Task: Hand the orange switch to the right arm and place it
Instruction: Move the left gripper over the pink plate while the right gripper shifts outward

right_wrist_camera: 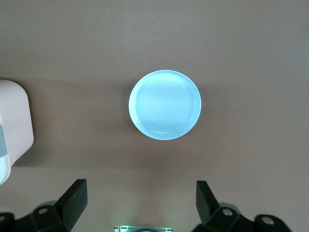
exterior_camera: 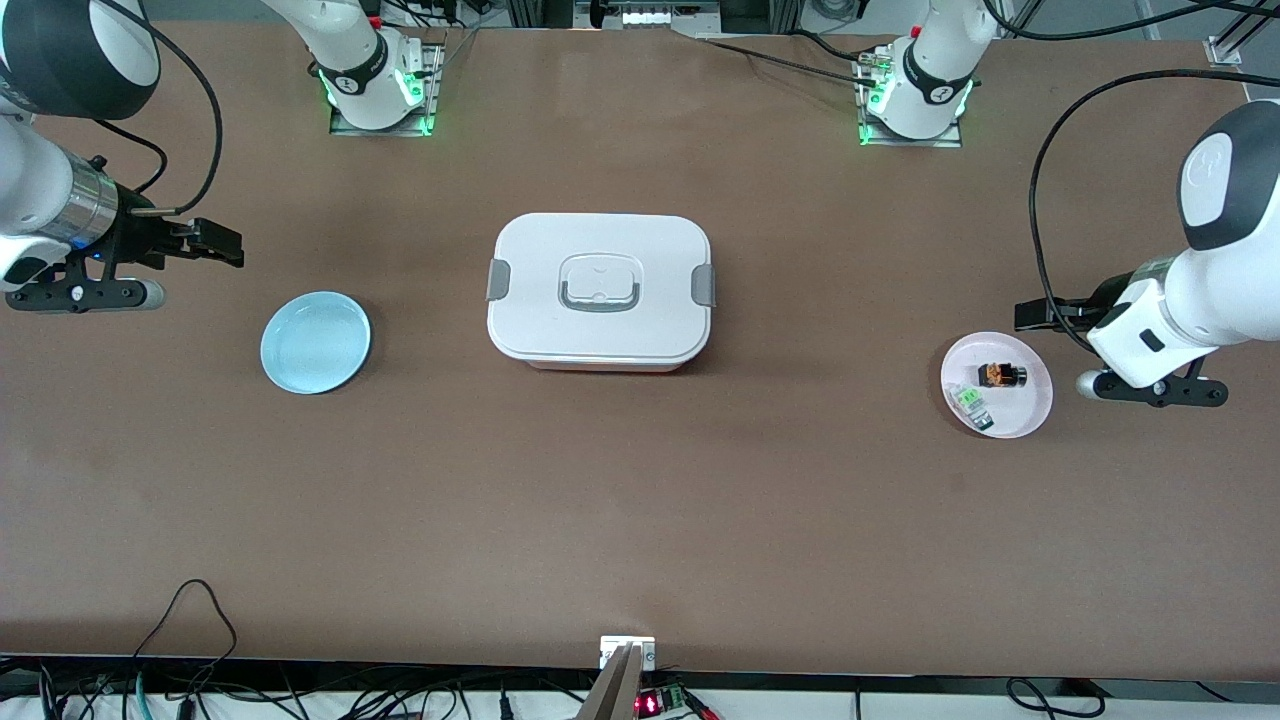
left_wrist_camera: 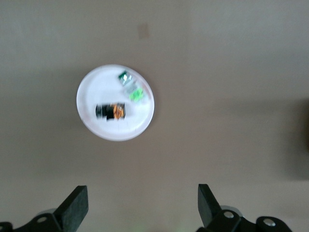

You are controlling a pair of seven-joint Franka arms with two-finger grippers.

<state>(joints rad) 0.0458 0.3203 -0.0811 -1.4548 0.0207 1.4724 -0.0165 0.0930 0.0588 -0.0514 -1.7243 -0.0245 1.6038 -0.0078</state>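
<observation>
The orange switch (exterior_camera: 1002,375), tiny and black with an orange part, lies on a small pink plate (exterior_camera: 1022,408) near the left arm's end of the table. It also shows in the left wrist view (left_wrist_camera: 111,111) on that plate (left_wrist_camera: 96,84). My left gripper (exterior_camera: 1040,313) is open and empty, in the air beside the plate's edge; its tips frame bare table in the left wrist view (left_wrist_camera: 142,205). My right gripper (exterior_camera: 215,243) is open and empty, up over the table near a blue plate (exterior_camera: 315,342), which shows empty in the right wrist view (right_wrist_camera: 165,104).
A small green-and-clear component (exterior_camera: 972,405) lies on the pink plate beside the switch. A white lidded box (exterior_camera: 600,290) with grey latches stands mid-table, and its corner shows in the right wrist view (right_wrist_camera: 12,130). Cables run along the table's front edge.
</observation>
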